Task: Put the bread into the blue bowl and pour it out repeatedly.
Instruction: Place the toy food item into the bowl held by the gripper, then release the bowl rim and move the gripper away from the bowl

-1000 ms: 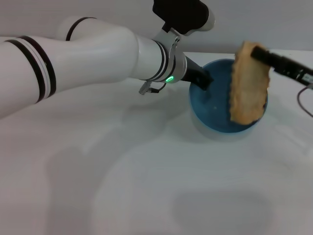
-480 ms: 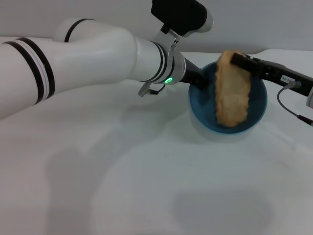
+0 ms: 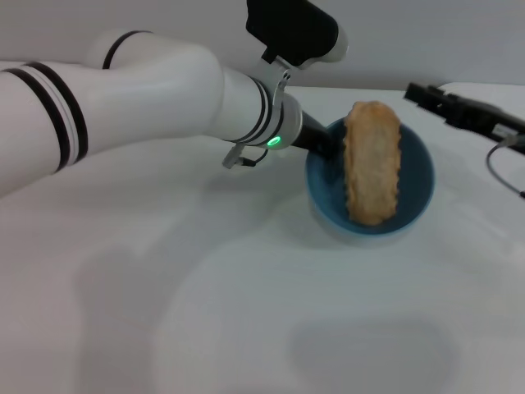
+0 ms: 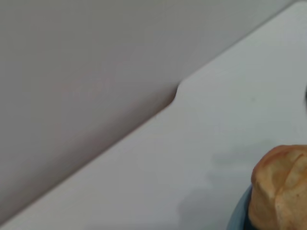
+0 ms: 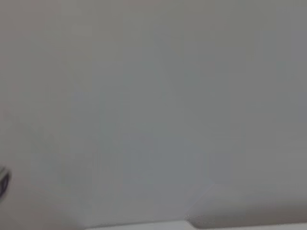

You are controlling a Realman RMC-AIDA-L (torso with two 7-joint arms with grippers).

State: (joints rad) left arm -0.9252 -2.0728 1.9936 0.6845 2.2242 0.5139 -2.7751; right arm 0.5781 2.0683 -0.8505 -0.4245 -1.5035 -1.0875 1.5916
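So from where I'm sitting the loading half looks done — the bread (image 3: 373, 162) is lying in the blue bowl (image 3: 418, 176), flat golden underside up, running from the far rim to the near rim and poking over the far one since it's about as long as the bowl is wide. The bowl sits on the white table (image 3: 246, 312).

My left gripper (image 3: 324, 141) is at the bowl's left rim. The dark fingers run down to the rim and look clamped on it, but the actual contact is hidden behind the bowl wall, so I can't tell for sure how the jaws stand. The left arm reaches in long and low from the left side, wrist angled down toward the bowl. The left wrist view just catches one end of the bread and a sliver of blue rim.

The right gripper (image 3: 420, 93) is up and off to the right, apart from the bowl, holding nothing. Whether its jaws are spread or closed I can't tell from this angle. Right wrist view shows only blank surface.

Next move I'd guess is a pull — draw the bowl by its rim toward the front with the loaf still in it. It'll want a firm grip on that glossy rim and a steady pull.
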